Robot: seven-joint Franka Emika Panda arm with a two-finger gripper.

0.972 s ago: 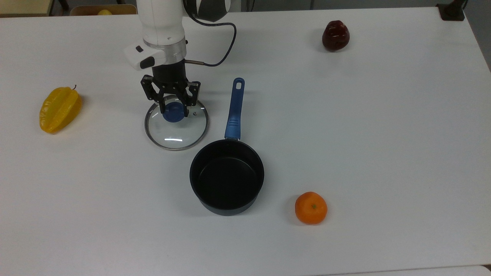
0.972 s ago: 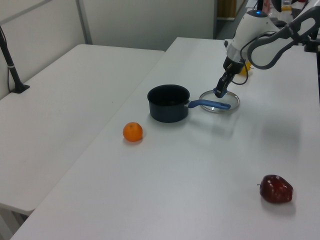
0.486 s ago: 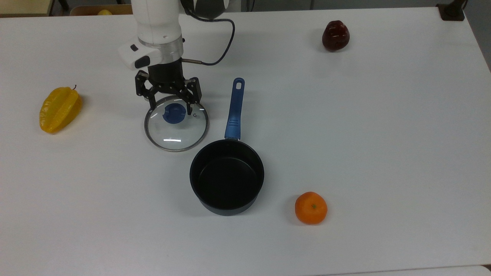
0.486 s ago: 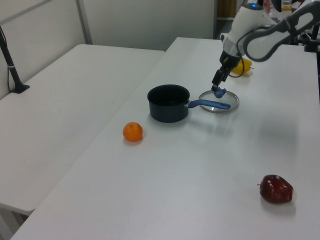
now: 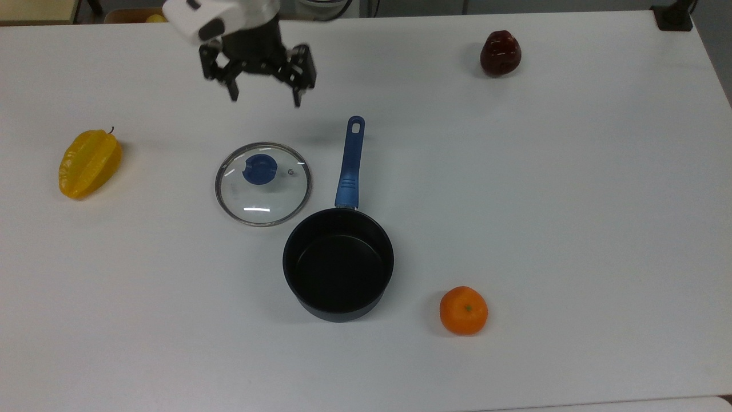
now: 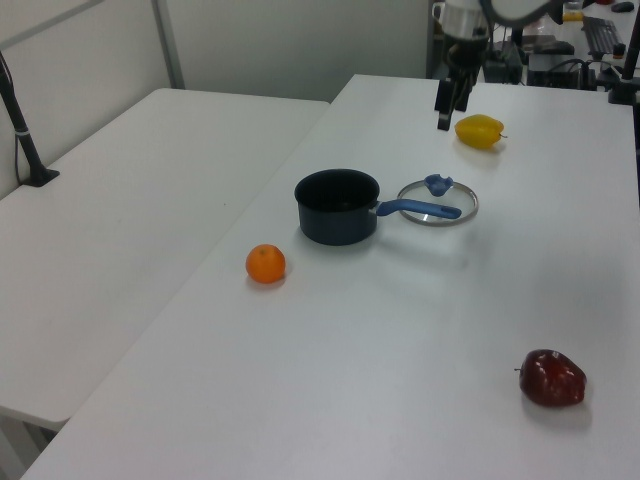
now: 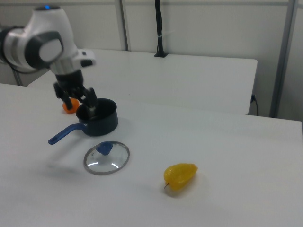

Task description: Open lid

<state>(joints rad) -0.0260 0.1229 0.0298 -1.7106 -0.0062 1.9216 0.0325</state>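
Resting flat beside the pan, the lid looks done with

Lying on the white table, the lid sits knob-up, just beside the black saucepan and off its mouth; in the top view it is to the pan's upper left, its rim close to the blue handle but apart from it. The pan stands open and empty, so the opening looks finished as things lie.

The gripper hangs high above the table, well away from the lid toward the top view's upper edge, its two fingers spread wide and holding nothing. The left view has the gripper up in the air, just left of the yellow fruit.

Little can go wrong from here, to my eye. A low sweep of the arm back across the table could clip the knob or the pan's handle and drag either one. The lid's metal rim on a smooth top would probably slide rather than grip, so a nudge could push it against the handle.

Being round, the lid has no long axis to speak of. Its knob points straight up, and its small vent hole lies on the top view's right of the knob, toward the handle. In the right view the lid lies level, in front of the pan
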